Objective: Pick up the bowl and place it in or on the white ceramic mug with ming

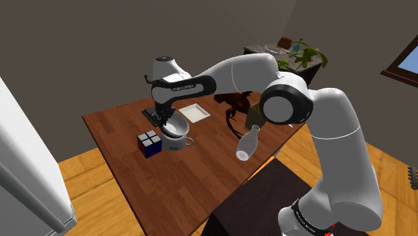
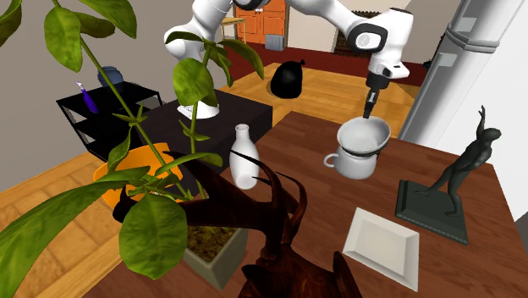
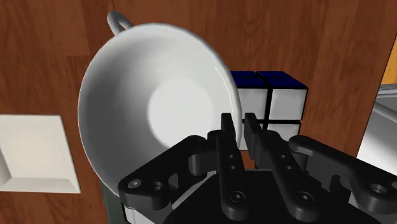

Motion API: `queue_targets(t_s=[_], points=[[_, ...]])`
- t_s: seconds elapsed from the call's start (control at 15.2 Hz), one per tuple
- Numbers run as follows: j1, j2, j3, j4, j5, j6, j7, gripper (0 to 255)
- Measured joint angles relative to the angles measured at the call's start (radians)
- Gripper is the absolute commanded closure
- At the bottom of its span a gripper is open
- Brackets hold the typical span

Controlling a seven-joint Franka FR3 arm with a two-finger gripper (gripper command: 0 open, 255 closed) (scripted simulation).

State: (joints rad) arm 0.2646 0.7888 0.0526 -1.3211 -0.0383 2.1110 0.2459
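A white bowl (image 1: 176,127) sits tilted in the mouth of a white mug (image 1: 177,143) on the wooden table (image 1: 127,171). My gripper (image 1: 163,118) is shut on the bowl's rim, on the side facing the shoulder view's left. In the second exterior view the bowl (image 2: 365,134) rests over the mug (image 2: 355,162), and the gripper (image 2: 370,108) comes down onto its far rim. In the wrist view the fingertips (image 3: 240,125) pinch the rim of the bowl (image 3: 159,105), one finger inside and one outside. The mug's handle (image 3: 117,21) pokes out beyond the bowl.
A colour cube (image 1: 150,143) stands close beside the mug. A white square plate (image 1: 195,112) lies behind it. A white vase (image 2: 244,157), a dark figure statue (image 2: 457,182), a dark horned sculpture (image 2: 279,212) and a leafy potted plant (image 2: 152,195) crowd the table's other parts.
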Motion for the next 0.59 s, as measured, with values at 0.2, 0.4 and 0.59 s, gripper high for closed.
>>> queue_targets(t_s=[0.2,0.4,0.59], points=[[0.000,0.042,-0.003,0.028,-0.002,0.000,0.001,255],[0.000,0.040,-0.002,0.020,-0.001,0.007,0.001,255],[0.000,0.042,-0.002,0.023,-0.001,0.008,0.000,0]])
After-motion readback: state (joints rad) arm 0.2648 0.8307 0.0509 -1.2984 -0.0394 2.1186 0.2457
